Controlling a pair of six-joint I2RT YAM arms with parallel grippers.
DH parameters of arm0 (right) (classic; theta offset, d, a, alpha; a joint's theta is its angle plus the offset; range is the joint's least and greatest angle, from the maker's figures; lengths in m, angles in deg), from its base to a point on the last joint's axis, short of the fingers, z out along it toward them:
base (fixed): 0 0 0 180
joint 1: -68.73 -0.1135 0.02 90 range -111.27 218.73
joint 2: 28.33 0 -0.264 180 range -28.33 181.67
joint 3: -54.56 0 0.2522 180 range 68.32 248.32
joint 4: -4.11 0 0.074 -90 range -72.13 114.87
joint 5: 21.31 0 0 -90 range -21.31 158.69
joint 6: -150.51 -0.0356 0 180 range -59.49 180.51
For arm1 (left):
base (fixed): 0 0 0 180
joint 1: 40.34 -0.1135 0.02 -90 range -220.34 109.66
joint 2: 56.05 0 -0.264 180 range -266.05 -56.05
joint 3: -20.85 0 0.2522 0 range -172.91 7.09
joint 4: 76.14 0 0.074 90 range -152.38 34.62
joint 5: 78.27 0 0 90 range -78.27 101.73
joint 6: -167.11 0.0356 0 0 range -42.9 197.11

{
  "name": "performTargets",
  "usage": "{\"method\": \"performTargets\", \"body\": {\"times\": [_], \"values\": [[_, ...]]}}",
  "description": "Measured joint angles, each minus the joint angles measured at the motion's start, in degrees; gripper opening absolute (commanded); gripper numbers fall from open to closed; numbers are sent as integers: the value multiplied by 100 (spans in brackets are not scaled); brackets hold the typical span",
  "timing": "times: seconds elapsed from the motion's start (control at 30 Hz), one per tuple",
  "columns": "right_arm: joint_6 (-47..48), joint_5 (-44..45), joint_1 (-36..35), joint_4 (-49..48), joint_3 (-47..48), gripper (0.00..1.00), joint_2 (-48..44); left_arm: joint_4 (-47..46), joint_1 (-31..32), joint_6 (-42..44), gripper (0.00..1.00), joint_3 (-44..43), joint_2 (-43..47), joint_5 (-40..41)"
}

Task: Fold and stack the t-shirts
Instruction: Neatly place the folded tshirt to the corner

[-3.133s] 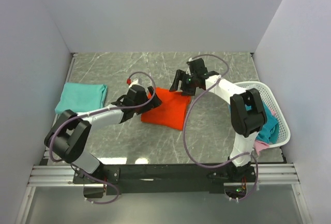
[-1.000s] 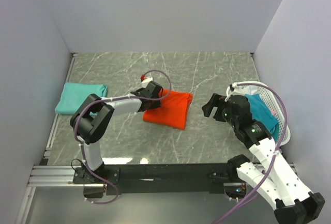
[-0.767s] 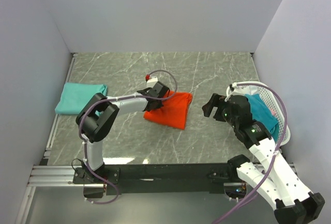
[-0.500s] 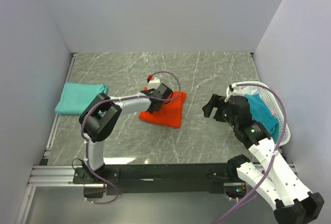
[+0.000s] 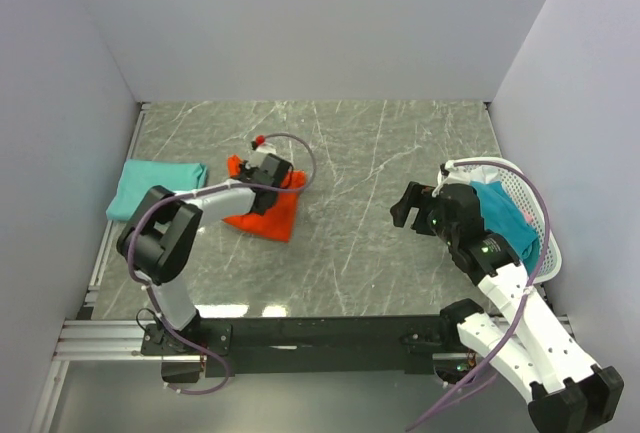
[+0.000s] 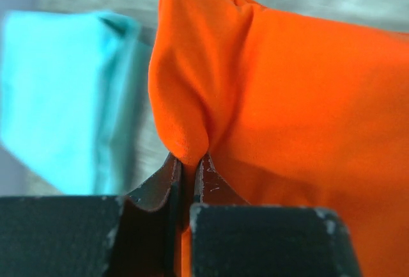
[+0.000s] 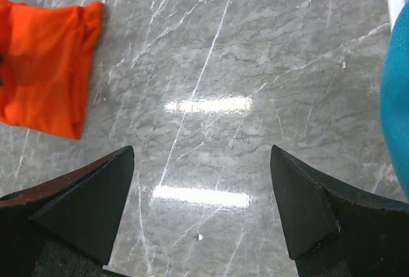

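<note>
The folded orange-red t-shirt [image 5: 262, 215] lies left of the table's centre, bunched where my left gripper [image 5: 268, 179] is shut on its edge. In the left wrist view the orange cloth [image 6: 287, 98] fills the right side and a fold of it is pinched at my left gripper [image 6: 190, 165]. A folded teal t-shirt [image 5: 152, 187] lies flat at the far left, also seen as the teal shirt [image 6: 57, 91]. My right gripper [image 5: 408, 205] hovers open over bare table beside the basket; its fingers [image 7: 83, 206] hold nothing. The orange shirt [image 7: 45, 91] shows at upper left.
A white lattice basket [image 5: 536, 243] at the right edge holds teal [image 5: 508, 221] and pink cloth. Grey walls close in the marble table [image 5: 350, 153] on three sides. The black rail [image 5: 320, 335] carries both arm bases.
My left gripper has shut on the orange-red t-shirt's edge and dragged it left, toward the teal shirt. The right arm has risen and moved toward the basket, open.
</note>
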Motion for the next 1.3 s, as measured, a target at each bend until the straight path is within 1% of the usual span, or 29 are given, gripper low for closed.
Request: {"method": "performTargets", "body": {"times": [0.13,0.27,0.37,0.6,0.83,1.03,1.13,1.3], "values": [[20,-52,26,-42,-2,93,2,-334,-431,734,1,140,118,109],[39,-85,76,-76,-2,93,33,-457,-616,1346,1,127,160,-70],[44,-111,114,-83,-2,93,85,-330,-785,1740,1,48,260,-328],[57,-138,179,-92,-2,93,116,140,-1200,2736,1,-452,363,-857],[61,-81,319,-127,-2,93,232,42,-1419,3032,1,-426,361,-946],[63,-83,452,-125,-2,93,450,-236,-1681,3008,1,-323,413,-590],[66,-98,490,-125,-2,93,457,-332,-1740,2977,1,-225,586,-450],[70,-146,511,-127,-2,93,455,-389,-1790,2975,1,-181,1126,-382]]}}
